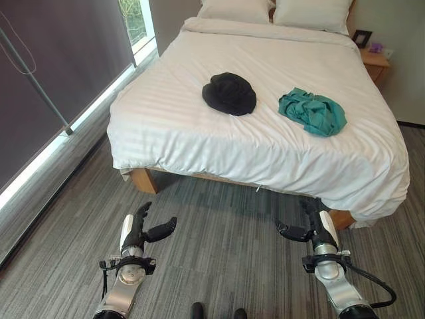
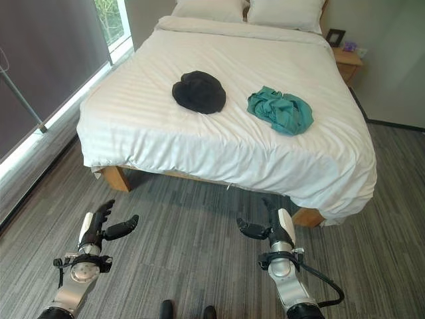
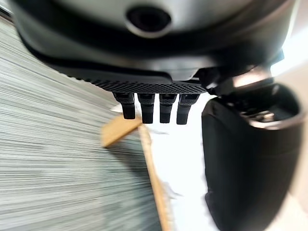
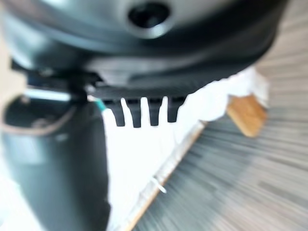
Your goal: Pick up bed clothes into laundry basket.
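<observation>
Teal garment [image 1: 313, 111] lay mid-bed [image 1: 199, 133], ahead of right hand [image 1: 311, 228]; black garment [image 1: 229, 94] ahead of left hand [image 1: 143, 230]. Both hands low over floor, fingers relaxed, empty.

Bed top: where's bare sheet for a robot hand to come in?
Bare sheet on the bed: the near strip along the foot edge, the window side left of the black garment, the gap between it and the teal garment. Pillows crowd the head end.

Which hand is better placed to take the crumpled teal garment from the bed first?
Probably the right hand. The crumpled teal garment lies on the white bed toward the robot's right, nearly straight beyond that hand. The left hand faces the black garment instead. Both hands are open.
</observation>
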Controlling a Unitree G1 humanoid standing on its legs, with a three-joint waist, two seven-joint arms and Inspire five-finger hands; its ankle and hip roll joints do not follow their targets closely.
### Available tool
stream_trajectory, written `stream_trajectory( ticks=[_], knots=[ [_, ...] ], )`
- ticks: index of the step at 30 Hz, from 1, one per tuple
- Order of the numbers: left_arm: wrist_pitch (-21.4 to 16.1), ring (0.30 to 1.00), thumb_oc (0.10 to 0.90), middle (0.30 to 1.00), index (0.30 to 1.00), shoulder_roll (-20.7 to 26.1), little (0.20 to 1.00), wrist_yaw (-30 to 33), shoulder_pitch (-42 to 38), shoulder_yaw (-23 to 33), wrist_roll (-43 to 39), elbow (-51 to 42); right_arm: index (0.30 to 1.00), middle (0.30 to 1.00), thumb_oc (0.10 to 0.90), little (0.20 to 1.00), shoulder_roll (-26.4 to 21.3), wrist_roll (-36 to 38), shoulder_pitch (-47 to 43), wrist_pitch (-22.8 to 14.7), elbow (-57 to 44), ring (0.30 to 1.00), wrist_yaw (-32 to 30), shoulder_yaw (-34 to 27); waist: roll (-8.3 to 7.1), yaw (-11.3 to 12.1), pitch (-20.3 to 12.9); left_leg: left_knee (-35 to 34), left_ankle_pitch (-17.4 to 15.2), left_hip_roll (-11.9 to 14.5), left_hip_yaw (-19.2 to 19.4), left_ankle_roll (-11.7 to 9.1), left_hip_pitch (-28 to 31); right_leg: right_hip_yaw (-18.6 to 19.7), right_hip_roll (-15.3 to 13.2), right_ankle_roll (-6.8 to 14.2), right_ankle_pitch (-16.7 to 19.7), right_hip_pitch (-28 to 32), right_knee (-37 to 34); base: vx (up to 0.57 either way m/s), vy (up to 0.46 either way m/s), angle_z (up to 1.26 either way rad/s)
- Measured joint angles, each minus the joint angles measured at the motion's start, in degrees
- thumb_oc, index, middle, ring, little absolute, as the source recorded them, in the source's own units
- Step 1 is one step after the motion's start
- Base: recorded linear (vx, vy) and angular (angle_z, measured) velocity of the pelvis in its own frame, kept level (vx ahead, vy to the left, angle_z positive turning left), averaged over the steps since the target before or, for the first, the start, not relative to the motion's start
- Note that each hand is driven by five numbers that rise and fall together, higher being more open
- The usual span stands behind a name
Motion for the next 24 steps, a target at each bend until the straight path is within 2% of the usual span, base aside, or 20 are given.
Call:
stream_trajectory(
  ticks=[4,7,10,12,13,14,16,18,19,20,21,22,23,24],
  knots=[
    [-0.1,0.900,0.800,0.900,0.900,-0.1,0.900,0.0,0.3,0.1,0.6,-2.0,0.900,0.900,0.800,0.900,0.0,-1.5,1.8,0.0,-3.9,0.900,0.0,-0.9,0.02,-0.3,0.2,0.0,-0.1,0.2,0.1,0.1,1.0,0.7,0.3,0.0,0.0,0.7,0.0,0.00,0.007,-0.09],
    [-0.1,0.900,0.800,0.900,0.900,-0.3,0.900,-0.1,2.6,1.2,1.1,-5.6,0.900,0.900,0.800,0.900,0.4,-1.9,3.1,0.0,-7.5,0.900,0.0,-2.1,-0.04,-0.2,1.6,-0.1,-0.4,0.5,0.5,0.1,2.1,2.1,0.6,0.2,-0.1,1.5,0.0,-0.01,0.008,-0.12],
    [0.0,0.900,0.800,0.900,0.900,-0.2,0.900,-0.3,3.9,1.9,1.1,-5.8,0.900,0.900,0.800,0.900,0.6,-2.2,3.8,0.0,-7.6,0.900,0.1,-2.2,-0.13,-0.1,1.8,-0.2,-1.1,0.8,1.2,-0.3,2.1,2.6,0.8,0.5,-0.4,0.8,0.4,-0.03,-0.005,-0.16],
    [0.0,0.900,0.800,0.900,0.900,0.0,0.900,-0.9,4.2,2.6,1.1,-5.8,0.900,0.900,0.800,0.900,0.6,-2.3,4.0,0.0,-7.6,0.900,0.1,-2.1,0.00,-0.1,3.1,-0.2,-1.2,1.2,1.8,0.0,2.0,3.3,1.0,0.7,-1.2,-1.1,3.0,-0.04,-0.071,-0.23],
    [0.0,0.900,0.800,0.900,0.900,0.1,0.900,-0.9,4.3,2.8,1.1,-5.8,0.900,0.900,0.800,0.900,0.6,-2.3,3.7,0.0,-7.6,0.900,0.1,-2.1,0.30,0.1,3.8,-0.1,-1.1,1.8,2.8,-0.2,1.8,3.2,1.1,1.2,-2.3,-2.4,4.9,0.06,-0.085,-0.31],
    [0.0,0.900,0.800,0.900,0.900,0.2,0.900,-0.9,4.4,3.4,1.0,-5.8,0.900,0.900,0.800,0.900,0.6,-2.3,3.3,0.0,-7.7,0.900,0.1,-1.9,0.46,0.1,4.5,-0.1,-1.1,2.1,3.7,-0.2,1.6,1.4,0.6,1.5,-3.4,-3.7,6.5,0.07,-0.087,-0.37],
    [0.4,0.900,0.800,0.900,0.900,0.1,0.900,-1.0,5.1,4.2,1.0,-5.7,0.900,0.900,0.800,0.900,0.7,-2.3,4.3,0.0,-7.7,0.900,0.2,-1.9,0.17,-0.1,4.8,-0.1,-1.0,2.1,3.5,-0.4,1.4,0.2,0.6,0.2,-2.6,-3.5,5.8,0.09,-0.123,-0.13],
    [0.4,0.900,0.800,0.900,0.900,-0.1,0.900,-1.0,6.0,4.7,0.9,-5.7,0.900,0.900,0.800,0.900,0.7,-2.2,5.0,0.4,-7.7,0.900,0.2,-1.9,0.12,0.0,4.8,0.4,-1.2,2.8,3.6,-1.7,1.6,0.1,1.1,-0.2,-2.8,-2.9,5.0,0.01,-0.302,0.01],
    [0.3,0.900,0.800,0.900,0.900,0.0,0.900,-1.1,6.3,5.5,0.4,-5.9,0.900,0.900,0.800,0.900,1.0,-2.2,5.1,0.6,-7.7,0.900,0.2,-2.0,-1.11,1.2,5.8,8.1,-2.2,3.7,3.2,-4.3,-2.0,-1.6,2.1,-5.2,-5.3,-3.6,7.8,-0.03,-0.419,-0.04],
    [-0.2,0.900,0.800,0.900,0.900,0.7,0.900,-1.1,4.6,6.0,0.1,-6.2,0.900,0.900,0.800,0.900,1.6,-2.2,5.3,0.4,-7.9,0.900,0.0,-2.4,-3.65,3.2,7.2,21.4,-3.3,3.5,2.9,-5.4,-9.1,-1.5,1.0,-7.8,-6.1,-5.7,10.0,-0.05,-0.239,0.05],
    [-0.3,0.900,0.800,0.900,0.900,1.0,0.900,-1.0,3.1,5.8,-0.4,-5.9,0.900,0.900,0.800,0.900,1.1,-2.2,5.3,0.4,-7.9,0.900,0.0,-2.7,-5.18,5.0,8.8,36.5,-1.1,4.0,2.4,-6.1,-17.8,-1.0,0.9,-8.6,-5.4,-5.9,10.5,0.12,-0.070,-0.04],
    [-0.3,0.900,0.800,0.900,0.900,0.9,0.900,-1.0,3.4,5.6,-1.0,-5.8,0.900,0.900,0.800,0.900,0.8,-2.2,5.2,0.5,-7.9,0.900,0.1,-2.7,-5.41,6.0,9.1,42.5,-0.2,5.0,1.8,-6.0,-21.2,-1.0,1.1,-6.9,-4.8,-5.4,10.0,0.20,0.013,-0.04],
    [0.1,0.900,0.800,0.900,0.900,0.9,0.900,-1.0,4.5,5.5,-1.3,-5.6,0.900,0.900,0.800,0.900,1.0,-2.1,4.7,0.5,-8.0,0.900,0.0,-2.7,-4.83,6.3,9.2,43.7,-2.0,5.6,1.2,-4.9,-22.4,-1.2,2.1,-6.6,-4.4,-4.1,9.1,0.21,0.012,-0.01],
    [0.2,0.900,0.800,0.900,0.900,0.7,0.900,-1.1,5.2,5.4,-1.3,-5.5,0.900,0.900,0.800,0.900,1.0,-2.0,4.1,0.5,-8.2,0.900,-0.2,-2.7,-3.95,6.3,9.6,41.6,-3.2,5.6,1.0,-5.0,-23.4,-0.9,3.0,-6.7,-5.2,-3.2,8.7,0.23,0.067,-0.02]
  ],
)
